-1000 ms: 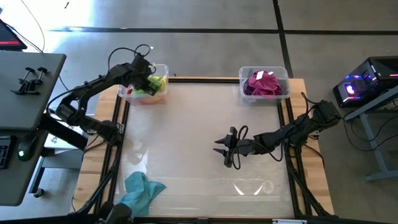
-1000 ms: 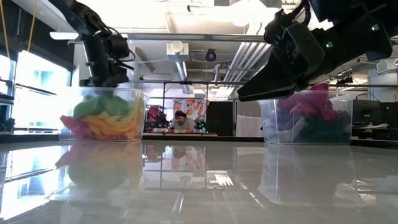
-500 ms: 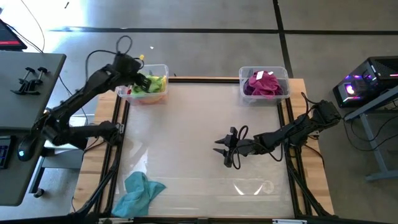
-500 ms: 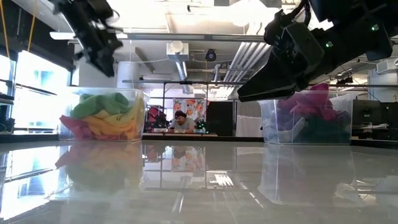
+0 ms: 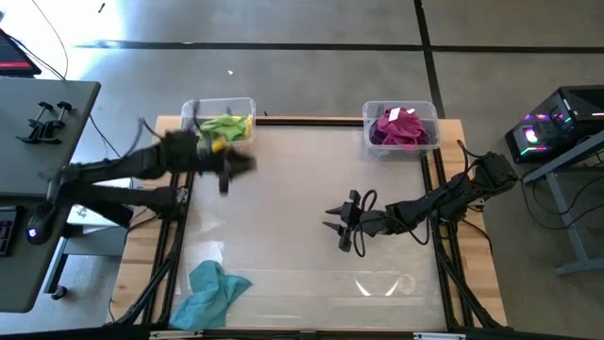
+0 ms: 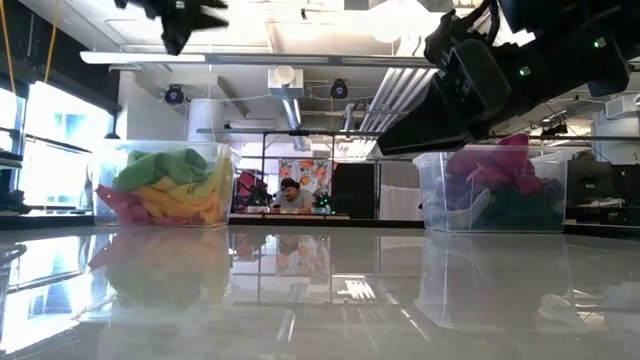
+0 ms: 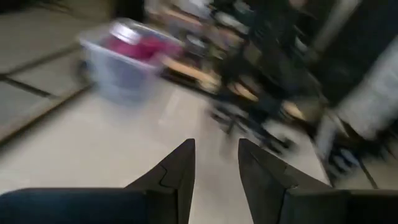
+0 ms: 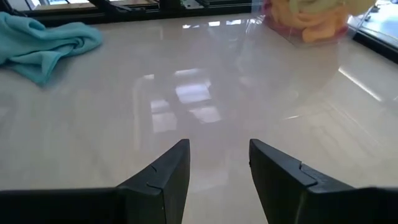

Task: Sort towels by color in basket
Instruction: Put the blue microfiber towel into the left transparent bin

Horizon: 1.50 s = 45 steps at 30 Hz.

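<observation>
A teal towel (image 5: 211,289) lies crumpled on the table near its near left corner; it also shows in the right wrist view (image 8: 46,38). The far left clear bin (image 5: 219,110) holds lime green, yellow, orange and pink towels (image 6: 170,185). The far right clear bin (image 5: 401,125) holds magenta, purple and dark towels (image 6: 500,180). My left gripper (image 5: 236,167) is open and empty, above the table just near of the left bin. My right gripper (image 5: 335,225) is open and empty, above the table's middle right.
Black frame rails (image 5: 177,217) run along the table's left and right sides. A side table with clamps (image 5: 42,123) stands to the left, and a lit device (image 5: 543,132) to the right. A person (image 6: 290,195) sits in the room far behind the table.
My left gripper has risen out of the far left bin and swung toward the table's near side and right, out over the table, empty. The towels stay in the bin. My right arm has kept still.
</observation>
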Each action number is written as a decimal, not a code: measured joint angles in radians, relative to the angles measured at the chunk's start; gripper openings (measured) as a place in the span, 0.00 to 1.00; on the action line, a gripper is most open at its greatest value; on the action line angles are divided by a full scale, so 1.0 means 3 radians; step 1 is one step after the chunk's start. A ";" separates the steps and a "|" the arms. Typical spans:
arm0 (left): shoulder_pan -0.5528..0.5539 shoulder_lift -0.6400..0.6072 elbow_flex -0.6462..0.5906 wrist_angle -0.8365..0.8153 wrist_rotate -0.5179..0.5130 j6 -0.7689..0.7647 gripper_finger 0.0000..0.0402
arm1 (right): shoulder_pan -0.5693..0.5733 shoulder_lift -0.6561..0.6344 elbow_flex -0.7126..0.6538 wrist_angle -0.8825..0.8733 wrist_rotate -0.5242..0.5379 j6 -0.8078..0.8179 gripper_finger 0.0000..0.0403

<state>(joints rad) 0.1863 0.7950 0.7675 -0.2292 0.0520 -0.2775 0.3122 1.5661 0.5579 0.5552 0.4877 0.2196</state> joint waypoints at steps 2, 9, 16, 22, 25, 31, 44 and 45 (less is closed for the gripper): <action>-0.0489 0.0098 -0.0002 -0.0093 -0.0335 -0.0051 0.26 | 0.0000 0.0000 0.0000 0.0001 -0.0006 -0.0060 0.40; -0.1630 0.0560 0.0091 -0.0578 -0.1071 -0.0812 0.22 | -0.0080 0.0000 0.0000 0.0191 -0.0193 -0.0508 0.40; -0.2373 0.1386 0.0293 -0.1333 -0.0891 -0.2596 0.19 | -0.0266 0.0000 0.0000 0.0235 -0.0474 -0.0693 0.40; -0.3086 0.2129 0.0392 -0.1303 0.0043 -0.4399 0.17 | -0.0441 0.0000 0.0000 0.0241 -0.0744 -0.0903 0.40; -0.3448 0.2423 0.0434 -0.1136 0.0328 -0.5304 0.17 | -0.0544 0.0000 0.0000 0.0280 -0.0861 -0.0996 0.40; -0.3946 0.2790 0.0449 -0.0523 -0.0299 -0.6126 0.17 | -0.0741 0.0000 0.0000 0.0391 -0.1043 -0.1023 0.40; -0.3805 0.3255 0.0483 -0.0774 0.0157 -0.5190 0.15 | -0.0861 0.0000 0.0000 0.0413 -0.1195 -0.0832 0.40; -0.3763 0.3247 0.0482 -0.0776 0.0120 -0.5068 0.14 | -0.0861 0.0000 0.0000 0.0413 -0.1194 -0.0801 0.40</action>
<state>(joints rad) -0.9424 1.7692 0.9122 -0.4619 0.0879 -1.7979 0.0540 1.5661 0.5579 0.6792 0.1294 -0.0207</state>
